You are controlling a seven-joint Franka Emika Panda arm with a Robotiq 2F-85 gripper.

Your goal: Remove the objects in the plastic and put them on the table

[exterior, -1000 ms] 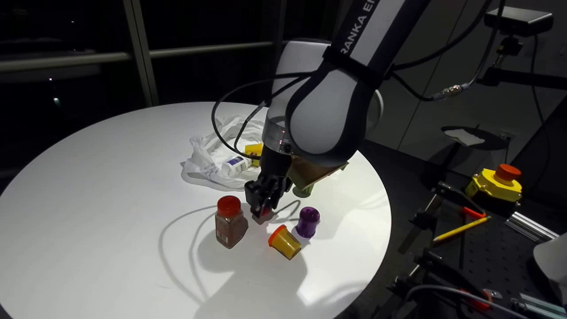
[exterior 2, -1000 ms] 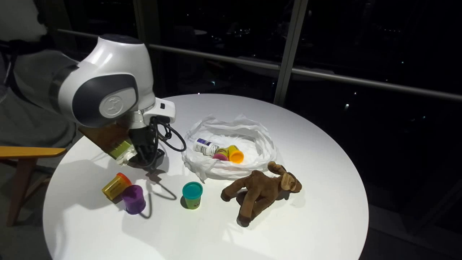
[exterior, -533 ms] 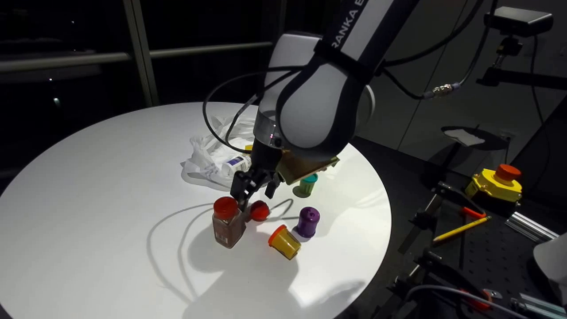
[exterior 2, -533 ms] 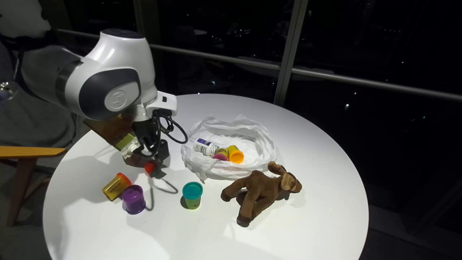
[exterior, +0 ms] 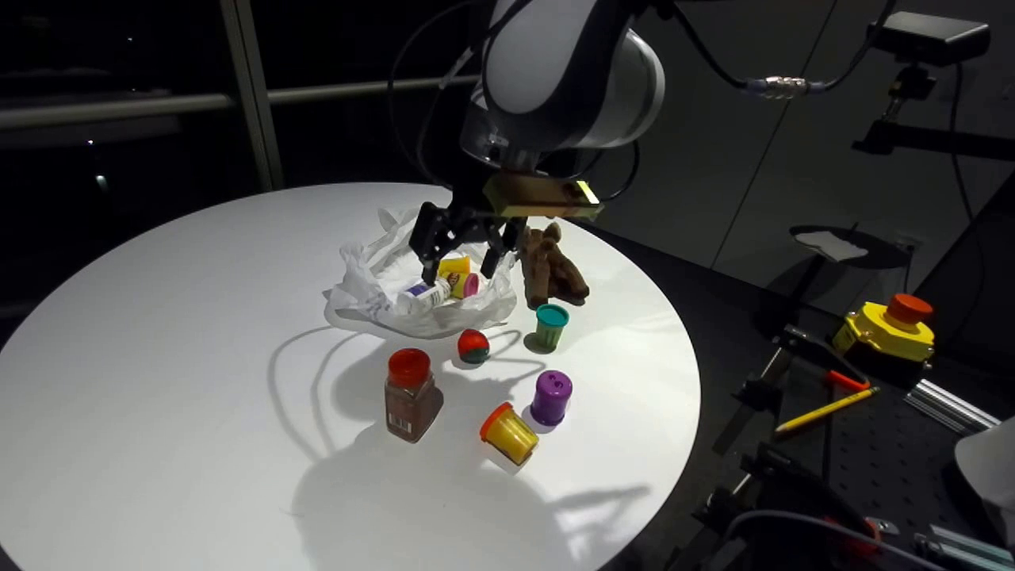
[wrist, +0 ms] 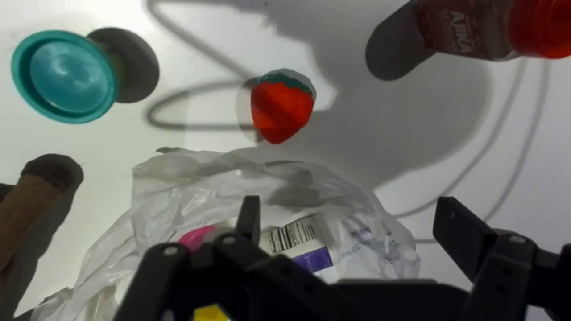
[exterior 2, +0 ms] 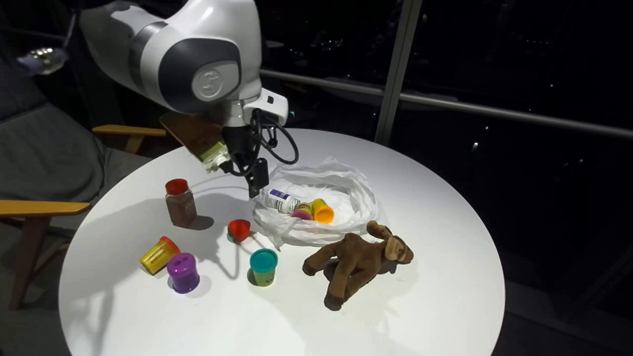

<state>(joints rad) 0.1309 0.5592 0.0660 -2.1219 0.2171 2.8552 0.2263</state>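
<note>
My gripper (wrist: 345, 214) stands open with nothing between its fingers, above the edge of the wrinkled white plastic bag (exterior 2: 363, 190). Inside the bag lie a white bottle (exterior 2: 283, 201) with a purple label, a pink-lidded yellow tub (exterior 2: 302, 211) and an orange-lidded tub (exterior 2: 324, 213). On the white table (exterior 2: 420, 316) rests a red strawberry (wrist: 281, 111), just outside the bag. Also on the table are an upright red-capped bottle (exterior: 408, 404), a purple cup (exterior: 551, 396), a tipped yellow-orange cup (exterior: 510, 434), a teal-lidded tub (exterior 2: 263, 267) and a brown plush animal (exterior 2: 358, 262) lying down.
The red-capped bottle, both cups and the teal-lidded tub stand fairly close together beside the bag. A loose cable (exterior 2: 292, 148) loops out from the wrist. A grey chair (exterior 2: 44, 206) with wooden arms is by the table's edge.
The gripper has opened and let go of the red strawberry on the table. It has risen and moved over to the bag's edge; the strawberry has shifted slightly toward the bag.
</note>
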